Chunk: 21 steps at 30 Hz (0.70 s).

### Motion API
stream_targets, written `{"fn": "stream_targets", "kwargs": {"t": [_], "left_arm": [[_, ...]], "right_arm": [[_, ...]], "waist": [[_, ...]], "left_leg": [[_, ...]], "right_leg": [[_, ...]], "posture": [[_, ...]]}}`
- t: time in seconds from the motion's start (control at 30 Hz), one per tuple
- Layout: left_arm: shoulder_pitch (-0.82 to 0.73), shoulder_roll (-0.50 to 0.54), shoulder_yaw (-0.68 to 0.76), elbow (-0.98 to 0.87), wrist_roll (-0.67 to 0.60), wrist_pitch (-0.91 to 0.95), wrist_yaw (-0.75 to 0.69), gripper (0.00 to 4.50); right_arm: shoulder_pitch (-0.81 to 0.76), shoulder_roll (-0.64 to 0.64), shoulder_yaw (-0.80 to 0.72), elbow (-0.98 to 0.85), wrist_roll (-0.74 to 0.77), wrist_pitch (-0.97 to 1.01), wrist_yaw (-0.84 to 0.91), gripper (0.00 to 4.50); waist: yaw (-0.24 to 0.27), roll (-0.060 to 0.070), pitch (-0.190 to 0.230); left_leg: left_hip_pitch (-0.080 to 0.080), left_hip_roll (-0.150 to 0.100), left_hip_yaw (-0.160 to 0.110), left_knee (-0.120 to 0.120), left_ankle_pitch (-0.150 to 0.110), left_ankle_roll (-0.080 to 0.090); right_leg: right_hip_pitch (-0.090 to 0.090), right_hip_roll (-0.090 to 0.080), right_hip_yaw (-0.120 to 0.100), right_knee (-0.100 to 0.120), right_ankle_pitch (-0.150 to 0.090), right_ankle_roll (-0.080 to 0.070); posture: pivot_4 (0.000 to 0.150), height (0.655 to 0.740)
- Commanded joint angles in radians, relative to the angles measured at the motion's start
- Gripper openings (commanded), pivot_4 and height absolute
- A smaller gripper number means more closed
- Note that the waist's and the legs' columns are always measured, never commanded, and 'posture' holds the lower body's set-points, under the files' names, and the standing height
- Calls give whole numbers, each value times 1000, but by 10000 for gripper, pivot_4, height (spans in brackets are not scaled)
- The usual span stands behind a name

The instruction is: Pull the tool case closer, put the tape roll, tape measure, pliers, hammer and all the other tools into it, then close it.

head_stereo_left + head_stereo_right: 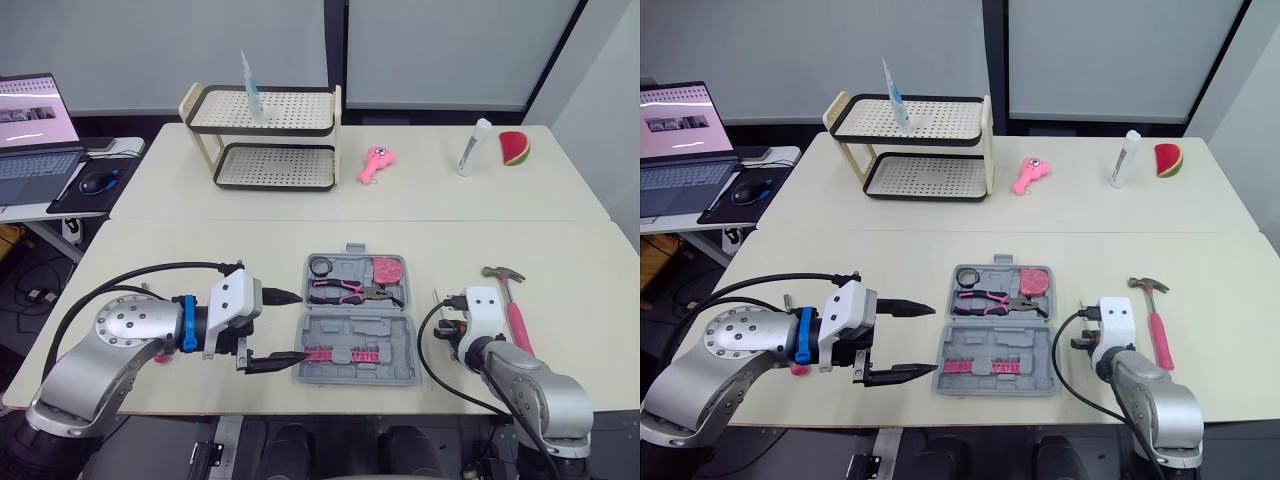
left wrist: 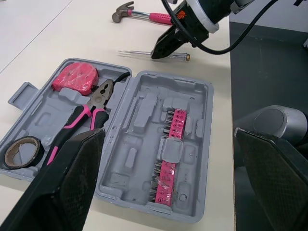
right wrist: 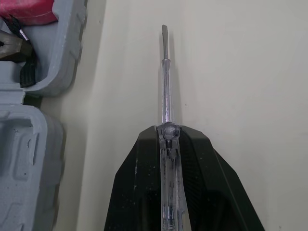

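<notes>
No text, brand, number or sign can be read on anything here. The laptop screen (image 1: 30, 105) shows a pale page under a dark banner, but its lines are too small to make out. Any marking on the white tube (image 1: 473, 147) at the far side of the table, or on the pink bit holder (image 2: 168, 155) in the tool case (image 2: 144, 101), is too small to tell.

Left arm extends in from left, forearm level; left gripper (image 1: 296, 326) gapes wide, fingers (image 1: 283, 296) pointing right. Right arm bent, held low; right gripper (image 3: 168, 130) clamped on screwdriver (image 3: 165, 72), shaft jutting past fingertips.
</notes>
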Motion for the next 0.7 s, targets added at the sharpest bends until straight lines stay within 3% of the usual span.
{"fn": "stream_targets", "kwargs": {"t": [0.03, 0.1, 0.13, 0.3, 0.37, 0.43, 0.57, 0.7], "left_arm": [[-7, 3, -8, -35, 3, -16, -2, 45000], [-7, 2, -8, -36, 6, -16, 0, 45000], [-5, 1, -5, -35, 8, -18, 2, 45000], [5, -2, 7, -29, 18, -27, 12, 45000], [9, -3, 14, -25, 23, -33, 20, 45000], [14, -1, 19, -24, 24, -36, 25, 45000], [30, 4, 29, -31, 21, -41, 27, 45000], [37, 9, 33, -36, 21, -44, 22, 45000]], "right_arm": [[-9, 23, -32, 9, 2, -34, -22, 3295], [-9, 31, -45, 14, 4, -44, -26, 3295], [-12, 38, -59, 2, 13, -43, -22, 10586], [-32, 44, -131, -102, 81, 31, 18, 19051], [-44, -10, -153, -161, 126, 91, 70, 22567], [-57, -112, -145, -195, 161, 114, 133, 26344], [-55, -603, 85, -156, 123, -176, 454, 34402], [-83, -898, 264, -28, -18, -605, 705, 34402]], "waist": [[0, 0, 0], [0, 0, 0], [0, 0, 0], [0, 0, 0], [0, 0, 0], [0, 1, 0], [0, 4, 2], [-1, 3, 2]], "left_leg": [[0, 0, 0, 0, 0, 0], [0, 0, 0, 0, 0, 0], [0, 0, 0, 0, 0, 0], [0, 0, 0, 0, 0, 0], [0, 0, 0, 0, 0, 0], [0, 0, 0, 0, 0, 0], [0, -1, 1, 1, 0, 0], [0, 3, -1, 0, 0, 1]], "right_leg": [[0, 0, 0, 0, 0, 0], [0, 0, 0, 0, 0, 0], [0, 0, 0, 0, 0, 0], [0, 0, 0, 0, 0, 0], [0, 0, 0, 1, 0, 0], [0, 0, 0, 0, 0, 0], [1, 0, 0, -1, 0, 0], [2, 2, -3, -3, 0, 0]], "posture": [[1500, 7290], [1500, 7290], [1500, 7290], [1500, 7290], [1500, 7290], [1500, 7290], [1500, 7290], [1500, 7290]]}}
